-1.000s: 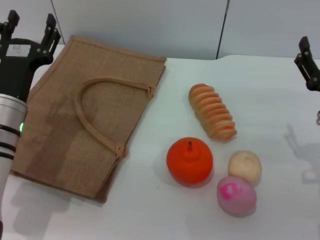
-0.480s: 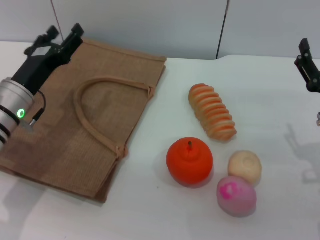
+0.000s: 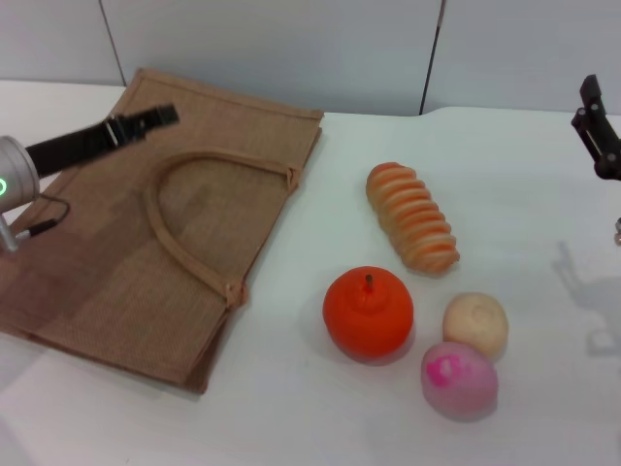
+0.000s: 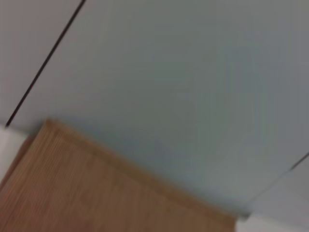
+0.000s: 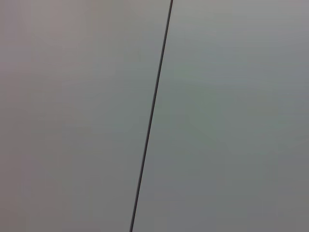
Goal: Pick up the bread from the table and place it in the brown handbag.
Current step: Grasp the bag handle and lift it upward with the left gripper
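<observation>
Over the brown handbag (image 3: 165,233) at ten o'clock, your left gripper (image 3: 155,118) has swung in flat; its claw state cannot be told. Bread (image 3: 411,216) lies untouched on the table (image 3: 524,194) at centre. Right gripper (image 3: 597,121) idles at three o'clock.

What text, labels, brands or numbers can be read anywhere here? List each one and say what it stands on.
None: no readable text, label, brand or number shows in any view.
The brown handbag, the bread and the white table carry no print.
The left tool and the right tool show no legible marking.
The left arm shows only a green indicator light, not a character.
</observation>
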